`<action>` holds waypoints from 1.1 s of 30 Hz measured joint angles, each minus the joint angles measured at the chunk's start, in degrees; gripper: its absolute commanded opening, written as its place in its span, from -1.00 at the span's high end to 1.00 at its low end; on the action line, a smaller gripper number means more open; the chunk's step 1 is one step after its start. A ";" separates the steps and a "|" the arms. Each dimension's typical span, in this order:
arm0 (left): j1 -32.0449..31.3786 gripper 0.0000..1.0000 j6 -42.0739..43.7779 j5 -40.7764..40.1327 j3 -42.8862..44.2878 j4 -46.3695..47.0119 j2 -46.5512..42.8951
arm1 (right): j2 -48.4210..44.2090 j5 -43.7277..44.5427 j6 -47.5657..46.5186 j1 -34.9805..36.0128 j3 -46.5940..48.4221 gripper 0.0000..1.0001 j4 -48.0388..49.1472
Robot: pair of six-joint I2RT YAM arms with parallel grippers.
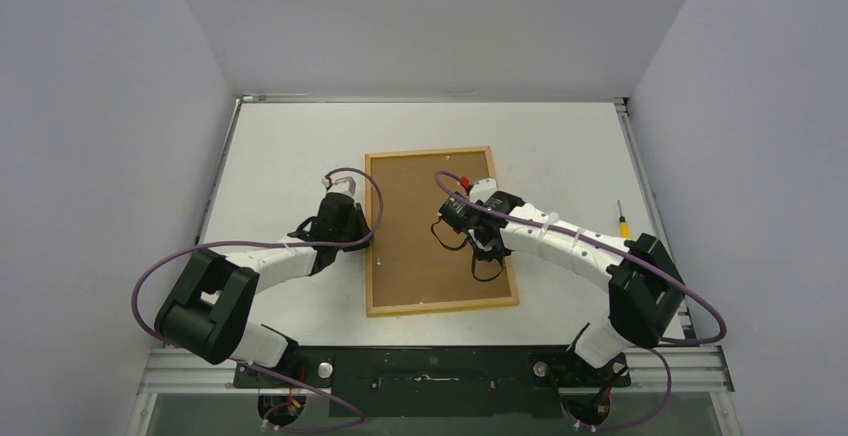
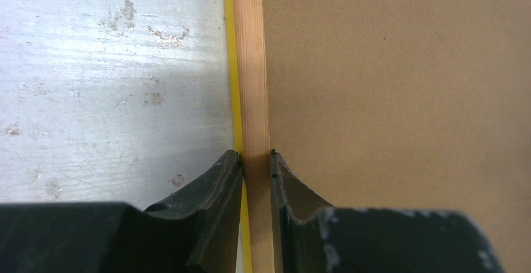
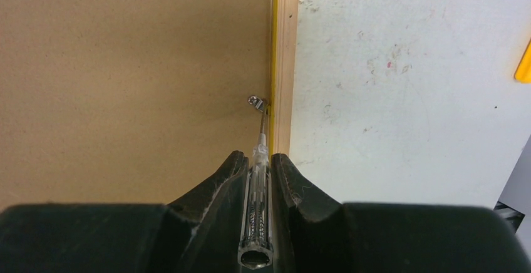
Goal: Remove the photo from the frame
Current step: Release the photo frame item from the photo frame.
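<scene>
The frame (image 1: 420,196) lies face down in the middle of the table, brown fibreboard backing up, inside a light wood rim. The photo is hidden under the backing. My left gripper (image 2: 256,155) is shut on the frame's left wood rim (image 2: 253,66); a thin yellow edge shows beside it. My right gripper (image 3: 258,158) is shut on a clear-handled screwdriver (image 3: 257,223) at the frame's right edge (image 1: 500,218). Its metal tip touches a small metal tab (image 3: 256,102) where the backing (image 3: 125,66) meets the rim (image 3: 285,60).
A small yellow-handled screwdriver (image 1: 623,222) lies on the table right of the frame; its yellow handle shows at the right edge of the right wrist view (image 3: 523,63). Grey walls enclose the white table (image 1: 280,146) on three sides.
</scene>
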 measured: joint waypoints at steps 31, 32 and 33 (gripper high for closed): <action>0.15 0.65 -0.15 -0.87 0.00 -0.02 0.00 | 1.40 -2.67 -0.31 3.43 3.80 0.89 -8.15; 0.17 0.65 -0.15 -0.83 0.00 -0.02 0.00 | 1.40 -3.06 -0.46 3.34 4.59 0.89 -8.09; 0.20 0.65 -0.15 -0.76 0.00 -0.02 0.00 | 1.38 -3.48 -0.68 3.30 5.27 0.89 -7.98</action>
